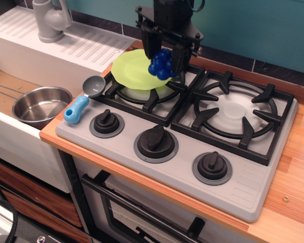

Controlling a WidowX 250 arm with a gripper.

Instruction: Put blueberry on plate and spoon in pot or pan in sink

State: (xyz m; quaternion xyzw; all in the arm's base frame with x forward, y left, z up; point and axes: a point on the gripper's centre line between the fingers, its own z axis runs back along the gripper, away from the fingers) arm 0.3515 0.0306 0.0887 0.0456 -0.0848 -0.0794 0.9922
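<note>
The gripper (162,62), upper centre of frame, is clamped on the blueberry (161,64), holding it above the right edge of the plate (133,71). The cluster looks light, rigid and glossy, so likely slippery. Hold it across its widest middle.

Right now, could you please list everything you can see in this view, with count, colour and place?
blueberry: one cluster, dark blue, held in the gripper above the plate
plate: one, yellow-green, on the left burner grate
spoon: one, light-blue handle, grey bowl, on the stove's left edge
pot: one, steel, in the sink
sink: one, white, far left
tap: one, grey, on the drainboard
knobs: three, black, stove front
gripper: one, black, shut on the blueberry
</note>
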